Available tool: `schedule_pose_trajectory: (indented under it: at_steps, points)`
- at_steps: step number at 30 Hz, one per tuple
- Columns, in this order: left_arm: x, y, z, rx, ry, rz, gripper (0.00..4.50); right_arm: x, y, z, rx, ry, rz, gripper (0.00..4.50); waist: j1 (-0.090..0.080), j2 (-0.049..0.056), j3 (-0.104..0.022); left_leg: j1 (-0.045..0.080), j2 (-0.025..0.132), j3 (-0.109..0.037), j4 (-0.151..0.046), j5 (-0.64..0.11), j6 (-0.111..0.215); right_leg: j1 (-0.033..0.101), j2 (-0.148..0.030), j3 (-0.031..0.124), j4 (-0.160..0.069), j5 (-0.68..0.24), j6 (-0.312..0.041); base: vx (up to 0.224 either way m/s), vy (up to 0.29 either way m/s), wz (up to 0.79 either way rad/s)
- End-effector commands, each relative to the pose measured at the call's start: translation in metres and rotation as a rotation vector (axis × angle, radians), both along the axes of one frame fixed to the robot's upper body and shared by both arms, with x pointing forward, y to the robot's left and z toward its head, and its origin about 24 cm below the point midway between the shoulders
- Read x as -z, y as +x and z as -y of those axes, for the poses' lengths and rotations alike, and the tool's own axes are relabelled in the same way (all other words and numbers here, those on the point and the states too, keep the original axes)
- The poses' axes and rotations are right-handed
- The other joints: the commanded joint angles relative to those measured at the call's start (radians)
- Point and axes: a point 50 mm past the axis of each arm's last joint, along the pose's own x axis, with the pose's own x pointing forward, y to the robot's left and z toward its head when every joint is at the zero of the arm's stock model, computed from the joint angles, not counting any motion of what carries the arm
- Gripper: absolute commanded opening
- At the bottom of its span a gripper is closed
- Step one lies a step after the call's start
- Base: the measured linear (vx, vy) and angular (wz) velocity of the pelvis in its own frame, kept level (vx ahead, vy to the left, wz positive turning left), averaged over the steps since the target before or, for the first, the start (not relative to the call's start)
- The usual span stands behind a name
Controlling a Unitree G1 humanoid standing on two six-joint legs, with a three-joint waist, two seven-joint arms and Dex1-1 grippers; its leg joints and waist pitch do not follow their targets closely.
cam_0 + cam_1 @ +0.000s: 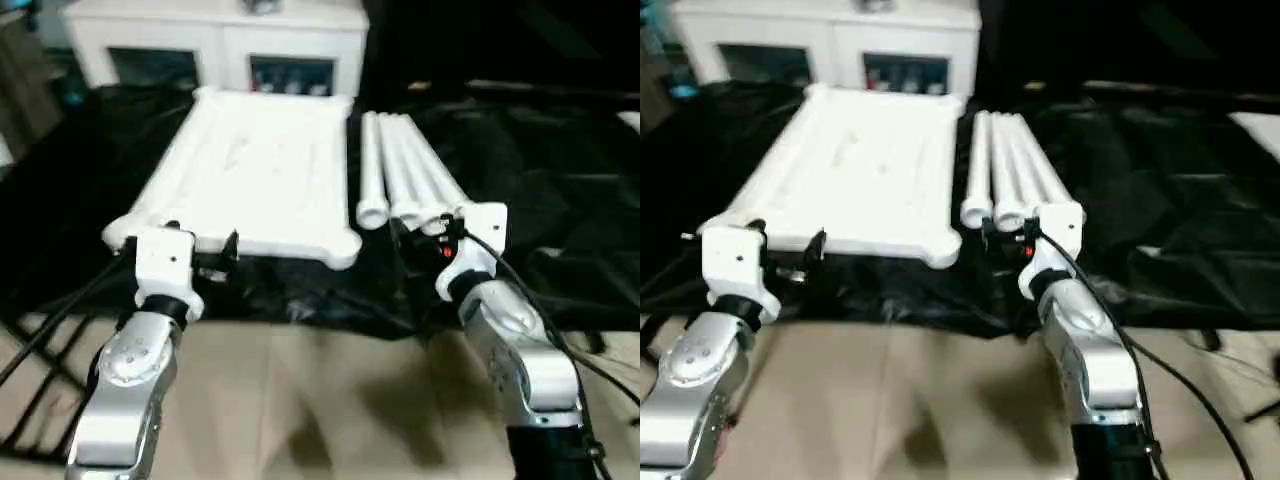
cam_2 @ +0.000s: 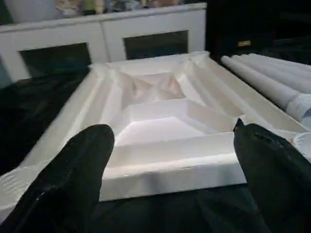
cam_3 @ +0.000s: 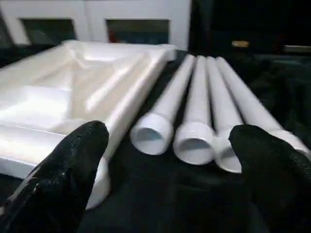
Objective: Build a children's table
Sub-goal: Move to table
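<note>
Both hands — left [image 2: 170, 160], right [image 3: 167, 165] — spread empty; legs [image 3: 194, 114] look light, stiff, slick — grip mid-shaft, not threads.

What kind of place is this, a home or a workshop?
Probably an indoor test room staged like a home: a work table draped in black cloth, a white glass-door cabinet behind, and beige tiles on the floor.

No lettering, label, brand mark, number or sign can be read anywhere, whether on the white table top [image 1: 255, 170], on the legs [image 1: 405, 170] lying just beside it, or on the cabinet [image 1: 215, 40] behind it.
</note>
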Motion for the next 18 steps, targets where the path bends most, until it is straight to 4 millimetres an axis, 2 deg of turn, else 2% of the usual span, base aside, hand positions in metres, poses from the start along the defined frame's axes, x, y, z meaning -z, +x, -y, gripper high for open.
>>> schedule_pose_trajectory:
  at_steps: [1, 2, 3, 4, 5, 6, 7, 8, 9, 10, 11, 12, 13, 14, 15, 16, 17, 18]
  points:
    - [-0.0010, -0.0012, 0.0027, 0.018, -0.013, -0.009, 4.44, 0.0009, 0.0004, 0.0019, 0.000, -0.015, -0.006, 4.50, 0.006, 0.011, -0.054, -0.019, 0.048, -0.020, -0.093, -0.315, 0.055, 0.050, -0.091, 0.067, -0.092, -0.452, -0.172, 0.112, 0.014, -0.01]
    - [-0.0009, -0.0014, 0.0032, 0.024, -0.015, -0.012, 4.44, 0.0014, 0.0003, 0.0023, 0.001, -0.016, -0.008, 4.50, 0.007, 0.011, -0.064, -0.026, 0.042, -0.016, -0.083, -0.206, 0.080, 0.067, -0.088, 0.070, -0.082, -0.372, -0.218, 0.112, 0.014, -0.01]
    - [-0.0010, -0.0016, 0.0039, 0.031, -0.011, -0.013, 4.44, 0.0026, -0.0002, 0.0030, 0.003, -0.025, -0.012, 4.50, 0.007, 0.011, -0.067, -0.028, 0.037, -0.012, -0.078, -0.156, 0.093, 0.072, -0.084, 0.069, -0.078, -0.326, -0.238, 0.134, 0.006, 0.05]
    - [-0.0011, -0.0016, 0.0048, 0.037, -0.006, -0.017, 4.44, 0.0042, -0.0012, 0.0034, 0.006, -0.035, -0.017, 4.50, 0.010, 0.019, -0.079, -0.023, 0.029, -0.013, -0.070, -0.020, 0.131, 0.080, -0.068, 0.062, -0.050, -0.146, -0.287, 0.147, 0.006, 0.05]
    - [-0.0012, -0.0015, 0.0048, 0.037, -0.006, -0.018, 4.44, 0.0043, -0.0013, 0.0034, 0.006, -0.036, -0.018, 4.50, 0.010, 0.019, -0.082, -0.019, 0.027, -0.015, -0.067, 0.029, 0.150, 0.079, -0.061, 0.057, -0.039, -0.079, -0.295, 0.147, 0.006, 0.05]
    - [-0.0016, -0.0013, 0.0050, 0.037, -0.006, -0.020, 4.44, 0.0041, -0.0015, 0.0030, 0.001, -0.042, -0.015, 4.50, 0.009, 0.022, -0.089, 0.000, 0.026, -0.025, -0.062, 0.133, 0.206, 0.067, -0.046, 0.045, -0.013, 0.044, -0.297, 0.161, 0.013, 0.06]
    - [-0.0018, -0.0011, 0.0050, 0.036, -0.007, -0.020, 4.44, 0.0038, -0.0015, 0.0028, -0.002, -0.046, -0.012, 4.50, 0.000, 0.025, -0.095, 0.047, 0.037, -0.049, -0.056, 0.247, 0.287, 0.033, -0.031, 0.029, 0.017, 0.118, -0.277, 0.208, 0.009, 0.09]
    - [-0.0017, -0.0014, 0.0048, 0.037, -0.007, -0.021, 4.44, 0.0041, -0.0018, 0.0021, -0.004, -0.051, -0.011, 4.50, -0.010, 0.025, -0.098, 0.080, 0.045, -0.071, -0.050, 0.315, 0.336, 0.003, -0.022, 0.020, 0.036, 0.137, -0.246, 0.208, 0.009, 0.09]
    - [-0.0016, -0.0016, 0.0046, 0.039, -0.006, -0.023, 4.44, 0.0047, -0.0020, 0.0013, -0.005, -0.056, -0.011, 4.50, -0.024, 0.030, -0.092, 0.157, 0.088, -0.116, -0.038, 0.374, 0.414, -0.093, -0.039, 0.016, 0.065, 0.070, -0.173, 0.197, -0.016, 0.14]
    - [-0.0016, -0.0014, 0.0046, 0.041, -0.005, -0.024, 4.44, 0.0049, -0.0019, 0.0012, -0.006, -0.058, -0.011, 4.50, -0.033, 0.021, -0.095, 0.179, 0.102, -0.141, -0.032, 0.400, 0.444, -0.118, -0.053, 0.025, 0.077, 0.036, -0.129, 0.141, -0.043, 0.06]
    - [-0.0018, -0.0009, 0.0049, 0.043, -0.005, -0.025, 4.44, 0.0050, -0.0018, 0.0009, -0.008, -0.061, -0.010, 4.50, -0.006, -0.024, -0.086, 0.015, -0.051, -0.055, 0.024, 0.299, 0.409, 0.039, -0.075, 0.111, 0.033, 0.147, -0.129, 0.141, -0.043, 0.06]
    - [-0.0018, -0.0009, 0.0049, 0.043, -0.005, -0.025, 4.44, 0.0050, -0.0018, 0.0009, -0.008, -0.061, -0.010, 4.50, 0.025, -0.042, -0.080, -0.069, -0.094, -0.038, 0.070, 0.129, 0.371, 0.124, -0.105, 0.183, -0.006, 0.174, -0.186, 0.140, -0.023, 0.10]
    - [-0.0019, -0.0001, 0.0049, 0.045, -0.004, -0.028, 4.44, 0.0045, -0.0025, -0.0004, -0.015, -0.072, -0.004, 4.50, 0.051, -0.034, -0.097, -0.118, -0.076, -0.044, 0.136, 0.013, 0.307, 0.179, -0.186, 0.259, -0.022, 0.290, -0.284, 0.136, 0.057, 0.34]
    - [-0.0020, 0.0003, 0.0051, 0.046, -0.004, -0.028, 4.44, 0.0044, -0.0026, -0.0006, -0.017, -0.074, -0.003, 4.50, 0.073, -0.012, -0.074, -0.168, -0.013, -0.089, 0.175, -0.035, 0.160, 0.181, -0.207, 0.284, -0.027, 0.513, -0.391, 0.136, 0.057, 0.34]
    - [-0.0021, 0.0010, 0.0054, 0.049, -0.006, -0.029, 4.44, 0.0042, -0.0030, -0.0017, -0.029, -0.086, 0.000, 4.50, 0.076, -0.018, -0.075, -0.199, -0.004, -0.099, 0.146, 0.002, 0.063, 0.203, -0.131, 0.245, 0.008, 0.672, -0.385, 0.102, 0.078, 0.27]
    - [-0.0022, 0.0014, 0.0055, 0.051, -0.006, -0.028, 4.44, 0.0038, -0.0034, -0.0027, -0.040, -0.095, 0.003, 4.50, 0.081, 0.000, -0.071, -0.180, 0.000, -0.101, 0.095, 0.067, 0.049, 0.181, -0.085, 0.201, 0.011, 0.656, -0.343, -0.091, 0.048, 0.25]
    - [-0.0023, 0.0015, 0.0055, 0.052, -0.006, -0.028, 4.44, 0.0037, -0.0036, -0.0031, -0.044, -0.099, 0.004, 4.50, 0.070, 0.055, -0.075, -0.158, -0.020, -0.092, 0.000, 0.264, 0.251, 0.172, -0.043, 0.043, -0.011, 0.457, -0.207, -0.118, 0.048, 0.39]
    - [-0.0025, 0.0023, 0.0061, 0.056, -0.008, -0.029, 4.44, 0.0027, -0.0045, -0.0052, -0.064, -0.112, 0.013, 4.50, 0.031, 0.097, -0.065, -0.049, 0.020, -0.195, -0.030, 0.225, 0.457, 0.063, 0.056, -0.054, 0.088, 0.042, -0.083, -0.156, 0.023, 0.33]
